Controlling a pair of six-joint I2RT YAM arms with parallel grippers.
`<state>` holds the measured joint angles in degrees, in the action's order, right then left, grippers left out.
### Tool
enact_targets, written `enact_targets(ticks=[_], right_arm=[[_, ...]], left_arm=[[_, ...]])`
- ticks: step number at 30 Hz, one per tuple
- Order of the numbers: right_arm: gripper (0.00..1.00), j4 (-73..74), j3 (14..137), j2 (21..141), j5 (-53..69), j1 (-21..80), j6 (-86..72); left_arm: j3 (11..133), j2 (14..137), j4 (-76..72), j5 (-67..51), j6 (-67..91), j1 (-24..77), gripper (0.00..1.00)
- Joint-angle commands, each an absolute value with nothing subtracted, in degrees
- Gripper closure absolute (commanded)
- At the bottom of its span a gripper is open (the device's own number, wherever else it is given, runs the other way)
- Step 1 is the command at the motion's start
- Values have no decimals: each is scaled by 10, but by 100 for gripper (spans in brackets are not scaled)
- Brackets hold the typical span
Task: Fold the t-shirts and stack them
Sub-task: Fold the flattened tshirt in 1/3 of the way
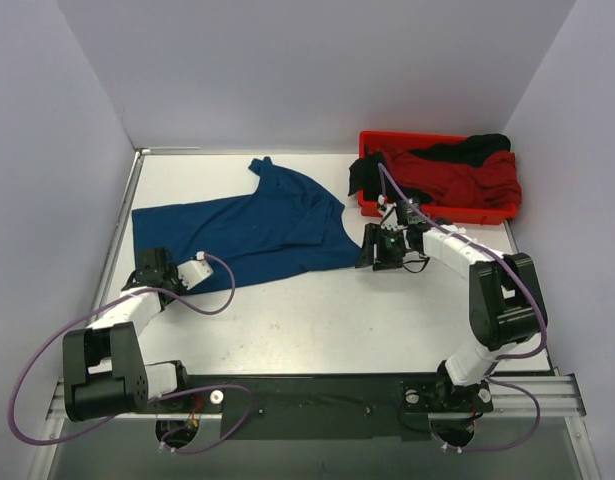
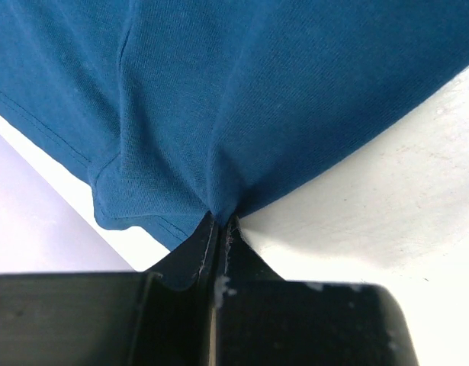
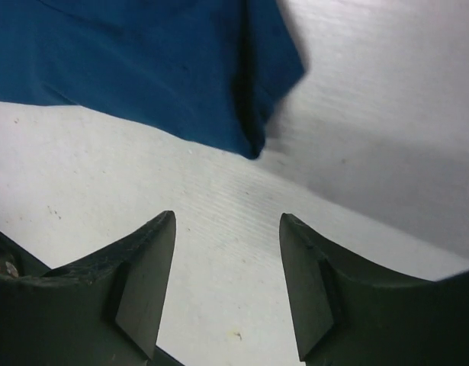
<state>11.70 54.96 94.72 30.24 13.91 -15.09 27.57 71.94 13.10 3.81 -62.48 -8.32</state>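
Note:
The navy-blue t-shirt (image 1: 252, 228) lies spread across the left and middle of the white table. My left gripper (image 1: 153, 268) is shut on its near-left corner; in the left wrist view the cloth (image 2: 242, 99) bunches into the closed fingertips (image 2: 219, 223). My right gripper (image 1: 375, 252) is open and empty just off the shirt's right edge, low over the table. In the right wrist view its fingers (image 3: 146, 278) frame bare table, with the shirt's corner (image 3: 219, 91) ahead. A red t-shirt (image 1: 457, 178) and a black t-shirt (image 1: 472, 148) lie heaped in the tray.
A red plastic tray (image 1: 432, 212) stands at the back right, close behind the right gripper. Grey walls close in the back and both sides. The table's left edge (image 1: 122, 215) runs beside the shirt.

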Motion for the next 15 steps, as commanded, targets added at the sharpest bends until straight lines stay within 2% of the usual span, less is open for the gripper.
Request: enact_targets(ticks=[1,3,7,9,10,11,12,15], right_arm=[[47,44,573,977,288,163,-180],[44,40,598,1015,294,168,-210],[45,50,620,1057,267,178,-248],[60,51,621,1065,263,173,-253],[80,54,618,1065,262,173,-257],[88,54,614,1061,261,167,-259],[100,55,602,1055,260,164,-259],[100,71,569,1018,249,150,-245]], left_arm=[[296,728,136,25,-627,-88,100],[299,731,138,24,-624,-87,100],[293,724,137,25,-629,-88,100],[286,719,132,28,-635,-90,100],[284,718,129,28,-636,-91,100],[284,716,132,29,-638,-91,100],[286,715,134,29,-640,-92,100],[295,708,180,18,-643,-92,100]])
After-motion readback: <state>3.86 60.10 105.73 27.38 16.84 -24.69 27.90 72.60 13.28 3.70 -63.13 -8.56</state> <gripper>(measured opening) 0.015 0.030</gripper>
